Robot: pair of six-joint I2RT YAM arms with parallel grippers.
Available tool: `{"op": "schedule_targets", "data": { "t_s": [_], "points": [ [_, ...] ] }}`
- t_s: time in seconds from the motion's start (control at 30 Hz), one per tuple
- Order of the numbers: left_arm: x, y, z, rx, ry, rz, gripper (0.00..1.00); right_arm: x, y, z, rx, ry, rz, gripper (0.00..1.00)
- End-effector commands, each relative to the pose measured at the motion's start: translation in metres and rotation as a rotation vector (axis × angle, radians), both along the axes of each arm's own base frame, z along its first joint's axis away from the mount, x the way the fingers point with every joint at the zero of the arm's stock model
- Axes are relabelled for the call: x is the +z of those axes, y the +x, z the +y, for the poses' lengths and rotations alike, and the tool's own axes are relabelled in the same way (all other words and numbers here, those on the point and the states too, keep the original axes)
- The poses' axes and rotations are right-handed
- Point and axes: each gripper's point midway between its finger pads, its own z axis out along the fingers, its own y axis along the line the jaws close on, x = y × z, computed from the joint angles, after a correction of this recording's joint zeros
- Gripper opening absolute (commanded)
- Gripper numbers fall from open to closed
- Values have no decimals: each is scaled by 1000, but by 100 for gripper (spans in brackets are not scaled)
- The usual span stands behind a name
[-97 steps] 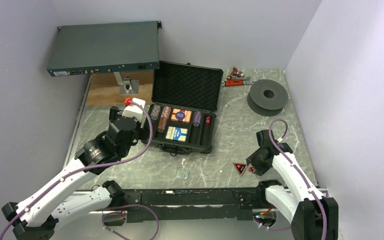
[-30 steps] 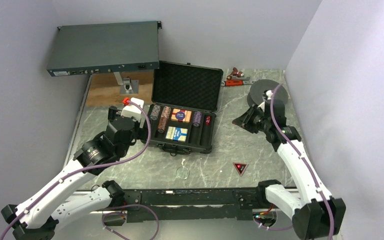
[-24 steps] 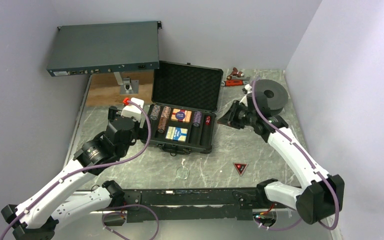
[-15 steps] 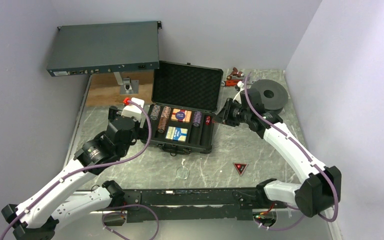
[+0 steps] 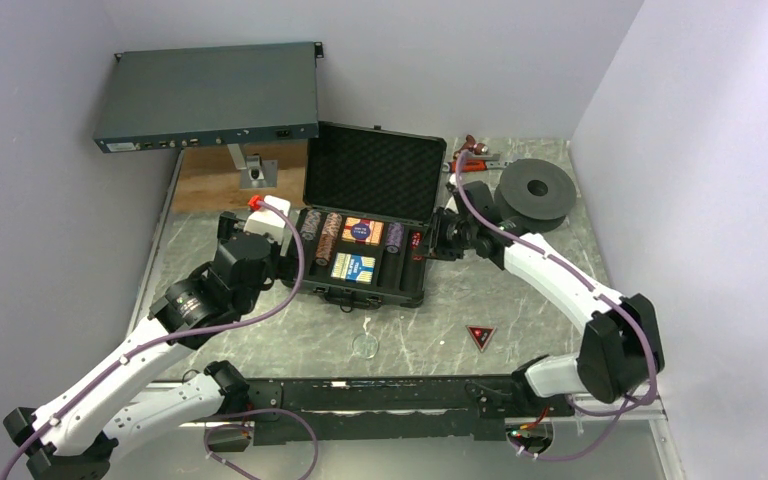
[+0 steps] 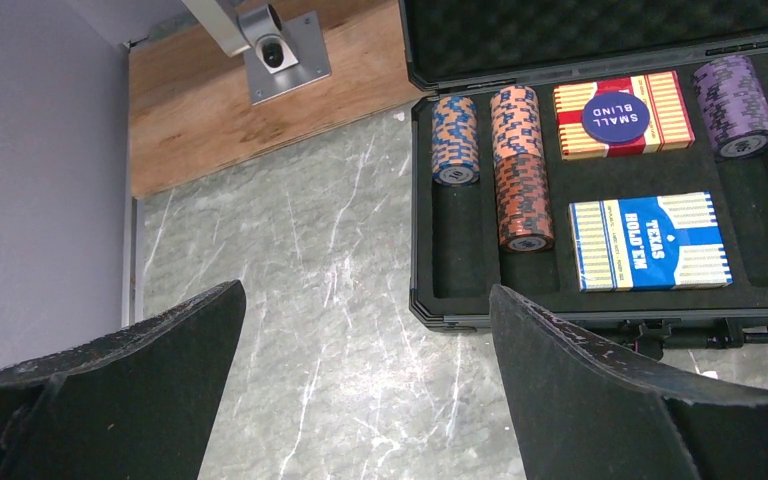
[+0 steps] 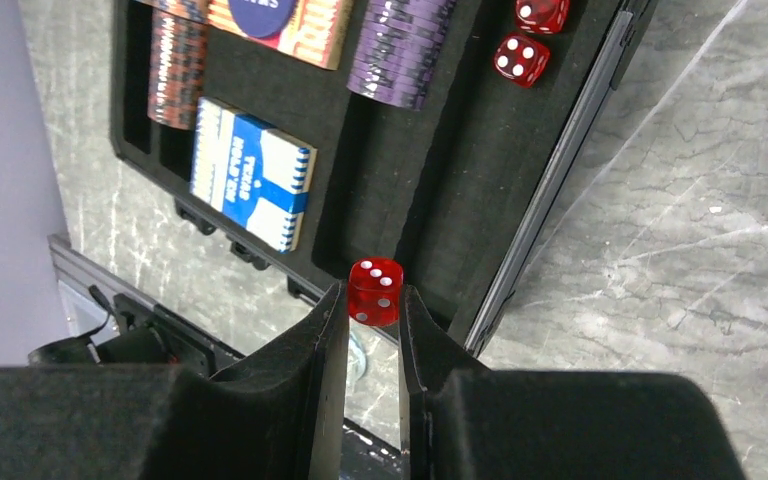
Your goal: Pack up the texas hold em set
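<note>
Texas hold em set was mostly packed: its black case (image 6: 600, 316) sat open in the middle of the bench (image 5: 520, 300), with the lid (image 5: 372, 180) standing up at the far side. At the left, the left pincer (image 6: 365, 295) hovered released, its jaws wide and grasping nothing, just beside the case's near left corner. Inside the foam, from the left, lay a blue chip stack (image 6: 456, 140) and two orange-brown stacks (image 6: 523, 195) end to end. Next came the red-striped deck (image 6: 575, 105) at the far side with a blue Small Blind button (image 6: 622, 116) on it, and the blue deck (image 6: 650, 240) nearer. Then came a purple chip stack (image 6: 735, 105) and, at the right end, two red dice (image 7: 520, 58). The near stretches of the blue and purple chip channels were bare, but no loose chips showed on the bench, so I judged the chips done. Near the case, a small clear round piece (image 5: 365, 345) lay on the bench; whether it belonged to the set I could not tell. Over the right end of the case the right pincer (image 7: 372, 300) was clenched on a third red die (image 7: 375, 285), pinched between its fingertips above the foam and not yet let go. Further right and nearer, the triangular black-red marker (image 5: 479, 336) lay flat on the bench, well apart from the case. By my reckoning, what was left was dropping that die beside the other two, fetching the marker, and shutting the lid.
</note>
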Motion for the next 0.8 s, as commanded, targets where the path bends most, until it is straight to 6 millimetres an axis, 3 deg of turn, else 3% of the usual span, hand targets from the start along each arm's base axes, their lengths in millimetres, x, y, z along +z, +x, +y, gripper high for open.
{"op": "schedule_targets", "data": {
  "t_s": [0.0,0.13,0.43,0.53,0.7,0.77],
  "points": [
    [7,2,1,7,-15,-27,98,-5,18,7,-13,-15,-29,0],
    [7,2,1,5,-13,-27,98,-22,24,10,-14,-40,7,0],
    [8,1,3,8,-13,-32,98,-30,36,11,-29,-67,13,1],
    [8,1,3,8,-13,-32,98,-32,37,12,-33,-64,14,13],
    [8,1,3,7,-12,-32,98,-30,40,12,-38,-64,2,50],
    [8,1,3,6,-12,-32,100,-28,42,11,-43,-66,-6,57]
  ]
}}
